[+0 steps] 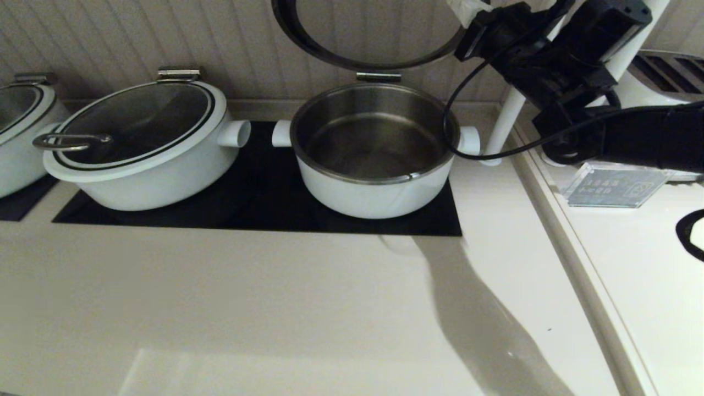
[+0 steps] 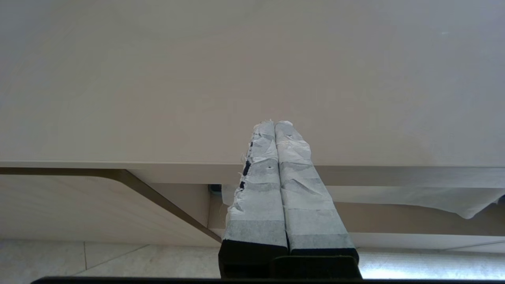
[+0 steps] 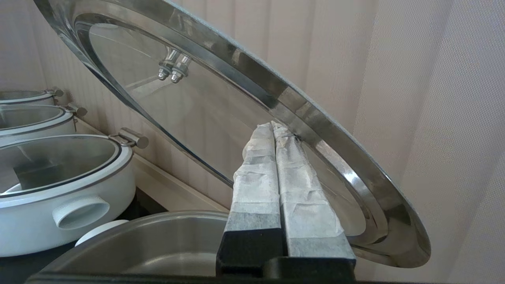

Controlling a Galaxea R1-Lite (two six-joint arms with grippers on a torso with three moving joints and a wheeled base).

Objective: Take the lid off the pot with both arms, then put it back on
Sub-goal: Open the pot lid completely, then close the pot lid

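Observation:
The white pot (image 1: pixel 363 201) stands open on the black cooktop, its steel liner empty. Its glass lid (image 1: pixel 371 33) is swung up on the rear hinge bracket (image 1: pixel 378 76) and stands steeply tilted toward the wall. My right gripper (image 1: pixel 465 10) is above the pot's right side, shut and holding nothing. In the right wrist view its tips (image 3: pixel 272 125) touch the steel underside rim of the lid (image 3: pixel 197 102), above the pot (image 3: pixel 158 240). My left gripper (image 2: pixel 275 124) is shut and empty, parked low by the counter's front edge, out of the head view.
A wider white pot with its lid on (image 1: pixel 143 148) sits left of the open pot, handles nearly touching. Another pot (image 1: pixel 16 126) is at the far left. A white post (image 1: pixel 503 126) and an acrylic sign (image 1: pixel 610 187) stand on the right. The panelled wall is close behind.

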